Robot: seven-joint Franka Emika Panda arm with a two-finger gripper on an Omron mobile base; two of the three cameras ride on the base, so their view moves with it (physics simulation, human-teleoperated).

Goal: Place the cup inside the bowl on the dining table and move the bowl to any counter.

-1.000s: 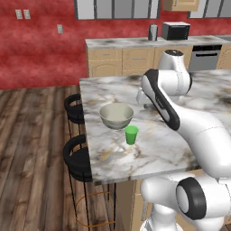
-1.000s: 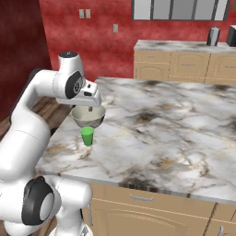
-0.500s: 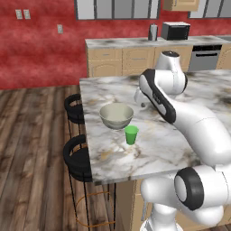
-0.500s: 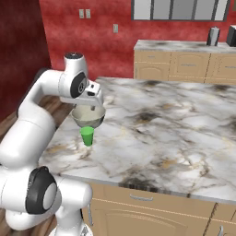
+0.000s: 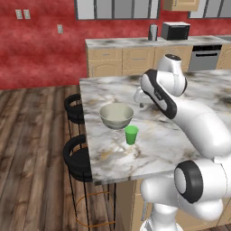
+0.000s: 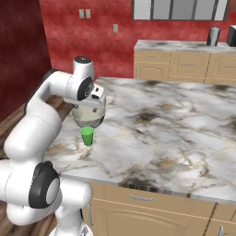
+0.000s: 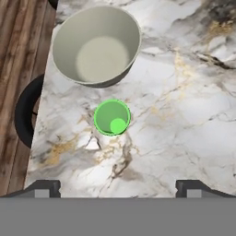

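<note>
- On the marble bench (image 5: 149, 140), near its stool-side edge, the green cup (image 5: 131, 135) stands upright, just beside the bowl (image 5: 116, 116) but not touching it.
- Bowl sits upright and open, nothing inside it; cup is well in from the edge.
- From the hand camera, looking straight down: cup (image 7: 112, 117) dead centre, bowl (image 7: 96, 45) above it.
- Fingers (image 7: 118, 186) spread wide, tips far apart at the bottom corners, holding nothing, hovering above the cup.
- Black stools (image 5: 77, 157) tucked along the bench side.
</note>
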